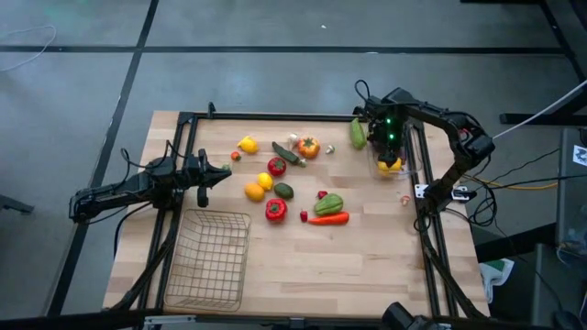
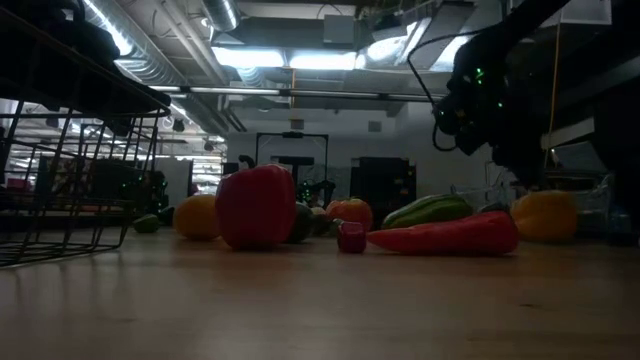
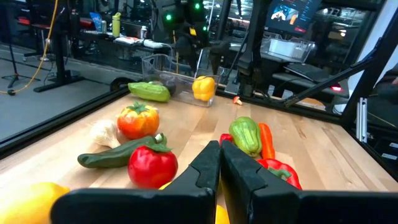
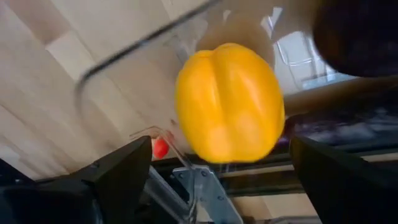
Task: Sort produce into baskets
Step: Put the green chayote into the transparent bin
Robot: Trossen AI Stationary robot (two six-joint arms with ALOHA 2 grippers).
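Note:
A yellow pepper (image 4: 229, 102) lies in the clear plastic bin (image 1: 390, 160) at the table's far right. My right gripper (image 4: 221, 180) hangs over the bin, pointing steeply down. It is open, with one finger (image 4: 118, 174) on either side of the pepper and both apart from it. The wire-mesh basket (image 1: 209, 261) stands at the near left. My left gripper (image 1: 225, 174) is at the table's left side, held level and shut, with nothing in it. It faces the loose produce in the middle of the table.
Loose produce lies mid-table: a red pepper (image 1: 275, 210), a tomato (image 1: 276, 166), lemons (image 1: 255, 191), a dark cucumber (image 1: 286, 154), a long orange-red piece (image 1: 328, 219). A green piece (image 1: 357, 134) lies beside the bin. A tiny red piece (image 4: 160, 147) lies outside it. Black frame rails (image 1: 426, 229) line the table.

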